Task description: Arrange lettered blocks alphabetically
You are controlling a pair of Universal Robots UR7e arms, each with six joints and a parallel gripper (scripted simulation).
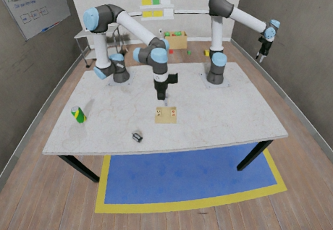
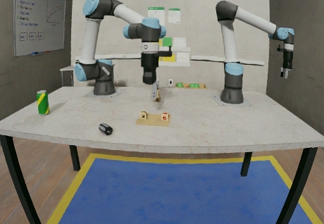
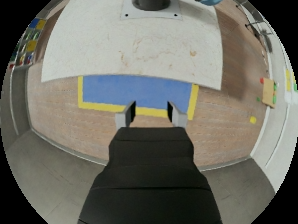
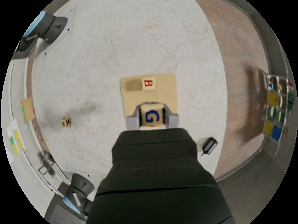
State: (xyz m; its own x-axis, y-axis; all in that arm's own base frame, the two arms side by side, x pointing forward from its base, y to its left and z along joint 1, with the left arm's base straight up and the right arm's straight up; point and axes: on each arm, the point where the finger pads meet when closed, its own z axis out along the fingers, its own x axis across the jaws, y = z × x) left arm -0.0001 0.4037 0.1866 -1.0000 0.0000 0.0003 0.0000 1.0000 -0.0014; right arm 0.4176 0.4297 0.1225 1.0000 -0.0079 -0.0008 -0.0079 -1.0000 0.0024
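Observation:
The tan mat (image 1: pixel 166 120) (image 2: pixel 153 122) (image 4: pixel 168 92) lies mid-table. On it stand the red B block (image 1: pixel 174 113) (image 2: pixel 165 116) (image 4: pixel 148 83) and a block with dark marks (image 1: pixel 158 113) (image 2: pixel 143 115), apart from each other; the latter is mostly hidden in the right wrist view. My right gripper (image 1: pixel 166 100) (image 2: pixel 156 94) (image 4: pixel 151 110) is shut on the blue G block (image 4: pixel 152 115), held in the air on the bases' side of the mat. A small block (image 4: pixel 66 121) with a dark mark lies off the mat towards the bases. My left gripper (image 1: pixel 260 58) (image 2: pixel 284 74) (image 3: pixel 151 107) is open and empty, off the table's side.
A black mouse-like object (image 1: pixel 137 137) (image 2: pixel 106 129) (image 4: pixel 210 145) lies near the table edge away from the bases. A green and yellow can (image 1: pixel 78 114) (image 2: pixel 43 103) stands at the left in the top and exterior views. The right arm reaches over the middle of the table.

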